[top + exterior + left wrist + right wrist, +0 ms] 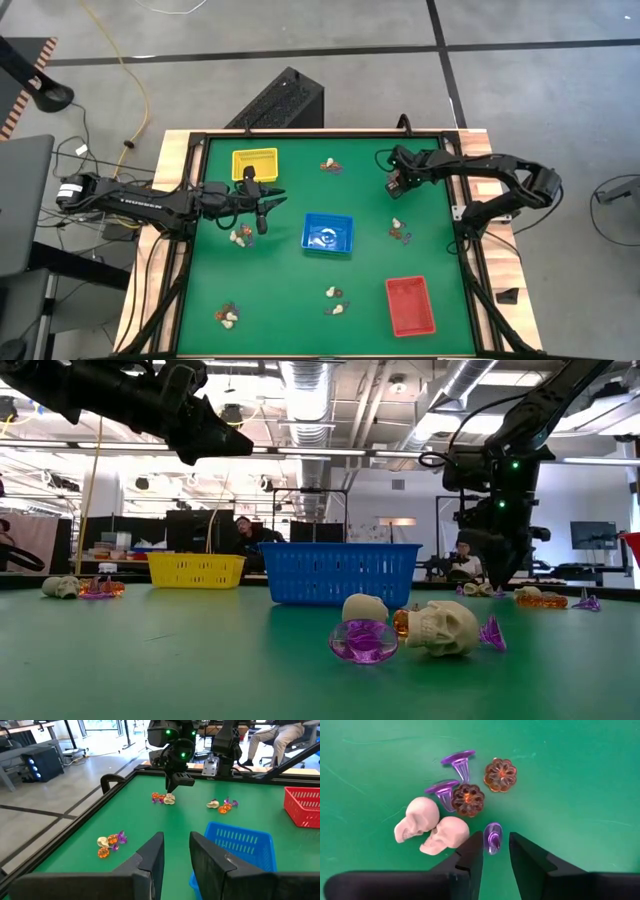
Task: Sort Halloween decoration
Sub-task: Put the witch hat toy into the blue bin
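Halloween decoration [329, 165] scattered in small clusters over the green table [300, 310]: one near the far edge, one just beside the left gripper [268, 201], one near the right edge, two toward the near edge, seen as mere specks from above.

Right wrist view alone resolving one cluster: two cream skulls [416, 818] touching side by side, two purple cone-shaped trinkets [458, 762], two orange pumpkin discs [500, 774], and a small purple trinket [493, 838] lying between the tips of the right gripper [495, 847]. Jaws narrowly parted around that purple piece; contact with it cannot be told.

High view placing the right gripper over the far right part of the table, and the left gripper near the yellow tray [254, 163], left of the blue tray [327, 232]; red tray [410, 304] at the near right.

Left wrist view showing its own jaws slightly apart with nothing between them, blue tray just beyond, right arm farther off above another cluster.

Low view adding a cream skull, orange piece and purple trinkets close up on the table, people seated in the room behind.
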You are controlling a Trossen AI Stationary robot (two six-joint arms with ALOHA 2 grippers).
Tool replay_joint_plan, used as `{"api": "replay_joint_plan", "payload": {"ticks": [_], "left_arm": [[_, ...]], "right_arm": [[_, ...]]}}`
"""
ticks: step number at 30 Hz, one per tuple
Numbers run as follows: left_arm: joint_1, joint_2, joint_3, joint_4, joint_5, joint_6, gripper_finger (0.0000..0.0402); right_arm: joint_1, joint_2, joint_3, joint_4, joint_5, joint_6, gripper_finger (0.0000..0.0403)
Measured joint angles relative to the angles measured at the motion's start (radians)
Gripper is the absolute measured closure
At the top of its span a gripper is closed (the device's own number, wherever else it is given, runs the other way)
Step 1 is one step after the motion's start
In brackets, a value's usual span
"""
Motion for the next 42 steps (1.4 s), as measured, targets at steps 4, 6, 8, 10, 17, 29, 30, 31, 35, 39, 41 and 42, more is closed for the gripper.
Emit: {"api": "replay_joint_plan", "payload": {"ticks": [4, 6, 8, 10, 17, 29, 30, 31, 35, 39, 41, 42], "left_arm": [[0.0, 0.0, 0.0, 0.0, 0.0, 0.0, 0.0319], [0.0, 0.0, 0.0, 0.0, 0.0, -0.001, 0.0319], [0.0, 0.0, 0.0, 0.0, 0.0, -0.001, 0.0319], [0.0, 0.0, 0.0, 0.0, 0.0, -0.001, 0.0319], [0.0, 0.0, 0.0, 0.0, 0.0, -0.001, 0.0319], [0.0, 0.0, 0.0, 0.0, 0.0, -0.002, 0.0319], [0.0, 0.0, 0.0, 0.0, 0.0, -0.002, 0.0319], [0.0, 0.0, 0.0, 0.0, 0.0, -0.002, 0.0319], [0.0, 0.0, 0.0, 0.0, 0.0, -0.002, 0.0319], [0.0, 0.0, 0.0, 0.0, 0.0, -0.002, 0.0319], [0.0, 0.0, 0.0, 0.0, -0.001, -0.002, 0.0319], [0.0, 0.0, 0.0, 0.001, 0.0, -0.002, 0.0319]], "right_arm": [[0.0, 0.0, 0.0, -0.002, 0.0, 0.0, 0.0297], [0.0, 0.0, 0.0, -0.003, 0.0, -0.001, 0.0306], [0.0, 0.0, 0.0, -0.006, 0.0, -0.001, 0.0315], [0.0, 0.0, 0.0, -0.01, 0.0, -0.001, 0.0325], [0.0, 0.0, 0.0, -0.013, 0.005, -0.013, 0.0358], [0.002, -0.033, 0.047, -0.073, 0.006, -0.064, 0.0377], [0.007, -0.044, 0.066, -0.085, 0.006, -0.064, 0.0377], [0.015, -0.057, 0.083, -0.095, 0.006, -0.064, 0.0378], [0.083, -0.106, 0.146, -0.093, 0.006, -0.063, 0.0383], [0.234, -0.116, 0.173, -0.009, 0.003, -0.063, 0.0381], [0.325, -0.101, 0.18, 0.062, -0.001, -0.063, 0.0381], [0.375, -0.09, 0.182, 0.098, -0.001, -0.064, 0.0381]]}}
